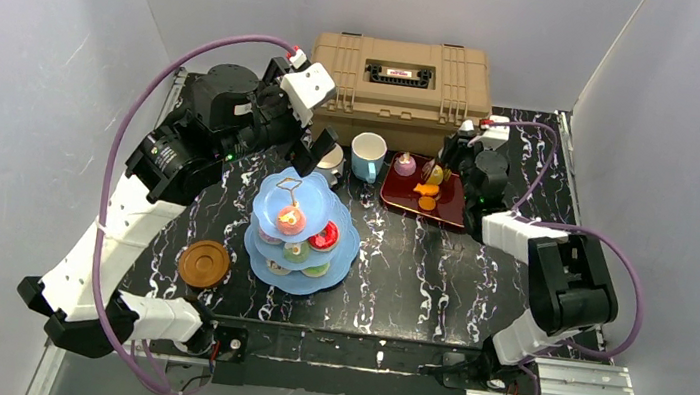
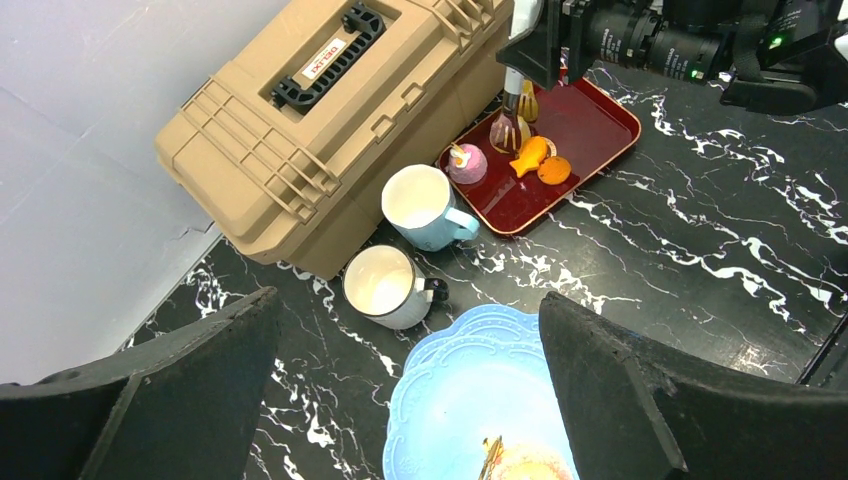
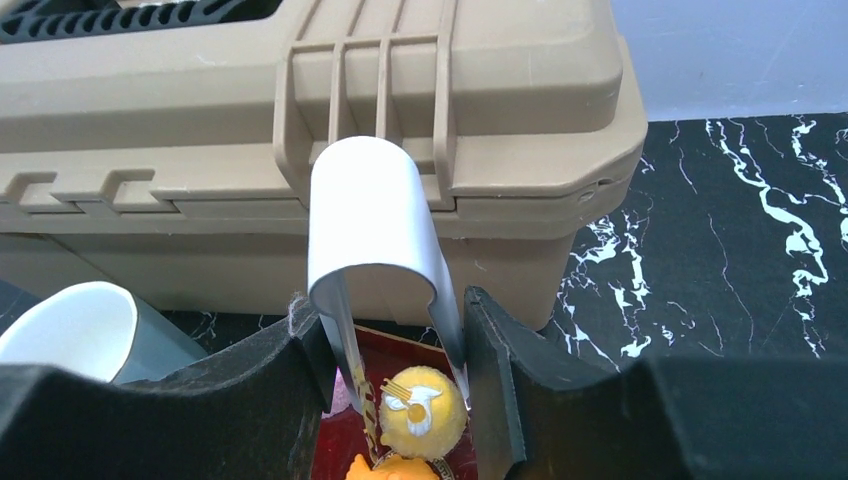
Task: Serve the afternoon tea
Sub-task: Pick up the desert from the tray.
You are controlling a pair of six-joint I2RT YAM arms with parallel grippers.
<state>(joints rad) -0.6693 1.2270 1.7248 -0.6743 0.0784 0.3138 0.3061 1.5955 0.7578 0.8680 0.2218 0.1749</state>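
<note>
The light-blue three-tier cake stand (image 1: pixel 275 215) stands mid-table with small cakes on its tiers; its top tier (image 2: pixel 470 385) lies under my left gripper. My left gripper (image 1: pixel 319 153) (image 2: pixel 408 300) hangs open and holds nothing, above the white mug (image 1: pixel 332 161) (image 2: pixel 384 286). The light-blue mug (image 1: pixel 367 156) (image 2: pixel 422 205) stands beside it. My right gripper (image 1: pixel 443 161) (image 3: pixel 395 385) holds the metal tongs (image 3: pixel 372 225) over the dark-red tray (image 1: pixel 405 196) (image 2: pixel 590 125). A yellow cake (image 3: pixel 424 408) sits between the tong blades. A pink cake (image 2: pixel 466 163) and orange pieces (image 2: pixel 540 160) lie on the tray.
The tan toolbox (image 1: pixel 401 78) (image 2: pixel 320 120) (image 3: pixel 300 120) stands at the back, close behind the mugs and tray. A round brown saucer (image 1: pixel 204 263) sits at the front left. Grey walls enclose the table on three sides.
</note>
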